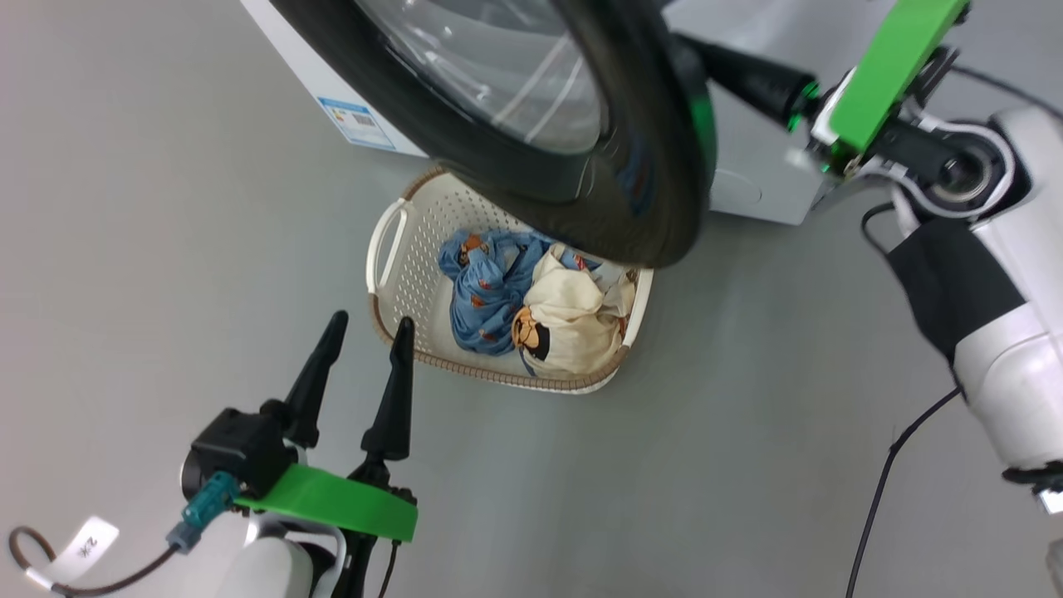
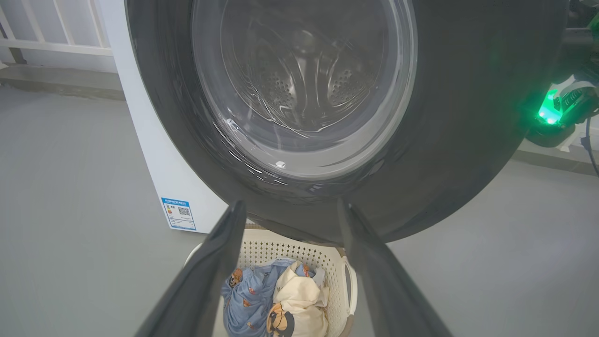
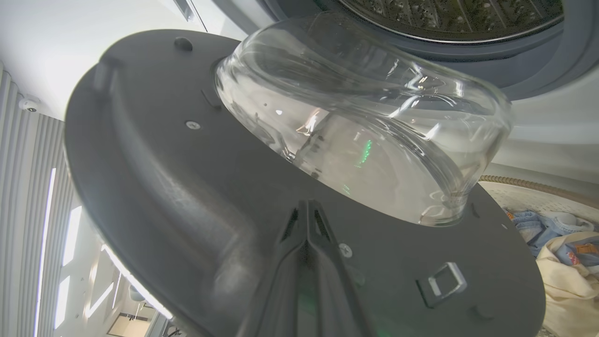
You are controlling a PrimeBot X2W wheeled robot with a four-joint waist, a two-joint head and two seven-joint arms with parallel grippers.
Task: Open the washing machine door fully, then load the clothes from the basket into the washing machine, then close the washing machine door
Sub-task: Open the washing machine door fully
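Right wrist view: right pincer together at door | head view: left pincer apart

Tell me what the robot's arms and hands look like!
The left gripper and right gripper each have two long, pointy black fingers. Bright green plates sit behind them. The forearms are white, with black cables, a teal plug and a white tag.

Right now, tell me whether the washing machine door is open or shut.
Open: the washing machine door stands swung out, its inner face showing, drum uncovered behind.
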